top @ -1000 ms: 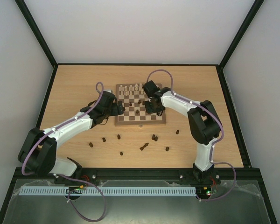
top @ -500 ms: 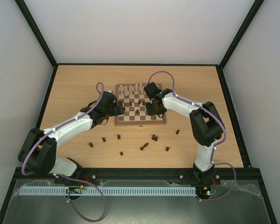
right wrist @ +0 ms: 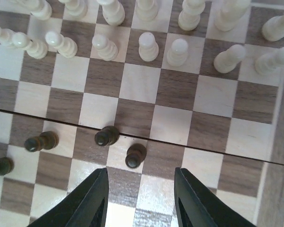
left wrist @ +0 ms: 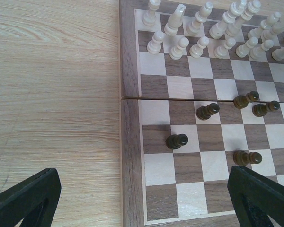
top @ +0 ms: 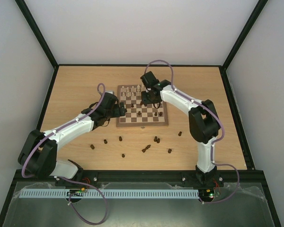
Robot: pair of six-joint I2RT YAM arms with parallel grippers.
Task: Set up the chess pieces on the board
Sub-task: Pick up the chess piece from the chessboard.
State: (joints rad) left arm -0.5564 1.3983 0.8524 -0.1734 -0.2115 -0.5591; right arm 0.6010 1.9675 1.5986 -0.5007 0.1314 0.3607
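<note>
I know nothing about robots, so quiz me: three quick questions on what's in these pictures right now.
1. True or false: the cream chess pieces stand on the far side of the board.
2. The right gripper holds: A) a dark pawn, B) a cream pawn, C) nothing.
3. What colour are the stray chess pieces off the board, on the tabletop?
Key: 1 true; 2 C; 3 dark brown.

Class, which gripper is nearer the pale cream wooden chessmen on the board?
Right. The right gripper hovers mid-board, facing the cream chessmen; the left gripper hangs farther back at the board's left border.
</note>
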